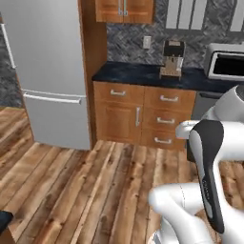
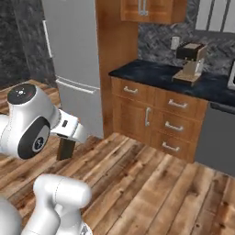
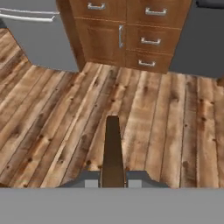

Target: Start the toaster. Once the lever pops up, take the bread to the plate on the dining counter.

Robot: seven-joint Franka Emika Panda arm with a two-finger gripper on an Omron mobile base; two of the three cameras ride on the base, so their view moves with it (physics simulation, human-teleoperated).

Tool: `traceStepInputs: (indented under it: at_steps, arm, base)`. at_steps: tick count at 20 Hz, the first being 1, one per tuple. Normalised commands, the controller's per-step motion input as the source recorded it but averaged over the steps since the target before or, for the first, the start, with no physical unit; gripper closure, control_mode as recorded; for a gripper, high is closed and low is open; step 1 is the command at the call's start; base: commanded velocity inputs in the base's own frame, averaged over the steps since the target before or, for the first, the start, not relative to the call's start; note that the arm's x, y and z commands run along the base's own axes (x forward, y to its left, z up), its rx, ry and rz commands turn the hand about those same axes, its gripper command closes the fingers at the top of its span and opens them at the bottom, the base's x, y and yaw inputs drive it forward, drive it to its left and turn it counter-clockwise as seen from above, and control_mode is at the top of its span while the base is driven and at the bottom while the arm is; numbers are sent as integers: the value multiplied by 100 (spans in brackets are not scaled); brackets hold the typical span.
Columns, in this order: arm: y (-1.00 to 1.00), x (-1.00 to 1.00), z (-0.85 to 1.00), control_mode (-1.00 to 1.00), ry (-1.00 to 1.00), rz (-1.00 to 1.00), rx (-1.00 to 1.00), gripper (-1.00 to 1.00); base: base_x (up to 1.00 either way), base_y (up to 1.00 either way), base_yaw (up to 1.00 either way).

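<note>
You're carrying the bread [image 3: 113, 151] across open floor right now; in the hand view the brown slice is standing edge-on in the lower middle of the frame, pinched between the fingertips of the gripper [image 3: 113, 180], whose jaws are sitting narrow and clamped on it; in the right base view the same dark slab is hanging below the hand at centre left. My read is that you're in the carry toward the plate, so be keeping the grip firm and the slice level; a thin edge-on hold like this looks likely to twist if you're swinging hard. For room, the wooden floor [image 3: 52, 113] is lying wide and bare under the hand; the fridge [image 1: 47, 71] is standing at upper left of the left base view, the drawer cabinets [image 1: 143, 114] and black worktop [image 1: 133, 72] with the coffee machine [image 1: 172, 58] are running along the upper right; be steering the elbow well apart from those fronts and handles.
</note>
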Motion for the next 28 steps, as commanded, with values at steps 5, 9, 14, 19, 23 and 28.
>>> traceStepInputs:
  at_steps: [5,9,14,19,23,28]
  arm:
    - [0,0,0,100,0,0,0,100]
    - [0,0,0,100,0,0,0,100]
    - [0,0,0,100,0,0,0,100]
    - [0,0,0,100,0,0,0,100]
    - [0,0,0,100,0,0,0,100]
    - [0,0,0,100,0,0,0,100]
  base:
    - [-16,2,100]
    - [-11,0,100]
    - [-3,0,100]
    - [24,-3,96]
    - [68,-78,54]
    - [69,-100,21]
